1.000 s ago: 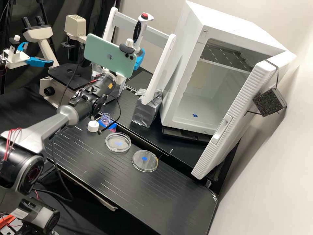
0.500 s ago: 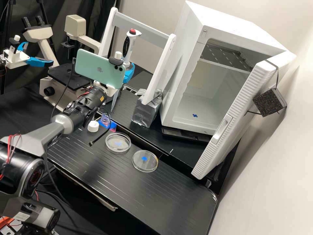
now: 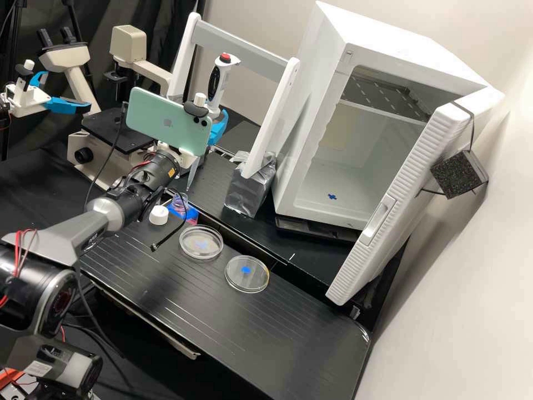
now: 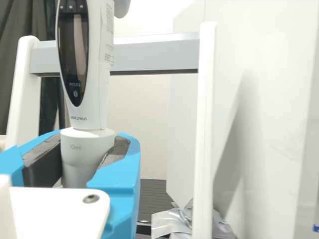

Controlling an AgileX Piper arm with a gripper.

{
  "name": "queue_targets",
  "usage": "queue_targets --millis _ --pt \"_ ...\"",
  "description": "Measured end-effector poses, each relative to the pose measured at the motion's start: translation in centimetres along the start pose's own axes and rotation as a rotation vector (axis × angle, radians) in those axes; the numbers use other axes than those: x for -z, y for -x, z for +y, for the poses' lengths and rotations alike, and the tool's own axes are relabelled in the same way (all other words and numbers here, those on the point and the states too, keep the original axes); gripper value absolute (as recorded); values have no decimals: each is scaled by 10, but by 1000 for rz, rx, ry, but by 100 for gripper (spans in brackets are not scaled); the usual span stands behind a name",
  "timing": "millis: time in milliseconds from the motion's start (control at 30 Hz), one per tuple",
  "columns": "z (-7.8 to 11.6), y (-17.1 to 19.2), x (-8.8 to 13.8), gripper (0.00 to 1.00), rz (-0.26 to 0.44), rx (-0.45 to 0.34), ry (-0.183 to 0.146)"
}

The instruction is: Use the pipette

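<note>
Pipette (image 3: 222, 78) clasped between 2 blue fingers (image 4: 122, 174) of the tool (image 3: 218, 129).

Bright wall (image 3: 477, 266), soft shadow beside door (image 3: 410, 166), faint sheen on bench (image 3: 266, 328)

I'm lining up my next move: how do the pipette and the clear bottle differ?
The pipette is long; the bottle is short. The pipette's body is opaque white, the bottle's see-through. The pipette is gripped in the hand, while the bottle stands on the bench. Both are roughly upright.
</note>
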Motion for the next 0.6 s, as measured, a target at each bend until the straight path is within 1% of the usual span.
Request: queue_targets --millis 133,200,267,333,400,500,600 --pt "-2 0 2 0 7 9 -7" --pt "-3 0 2 0 7 11 -5" --pt "-5 0 1 0 0 17 -1" --pt "-9 0 -2 0 -15 25 -5" --pt "-14 -1 -7 0 -33 41 1" --pt "-20 -1 -13 0 -52 61 22" --pt "-24 -1 -17 0 -64 75 27"
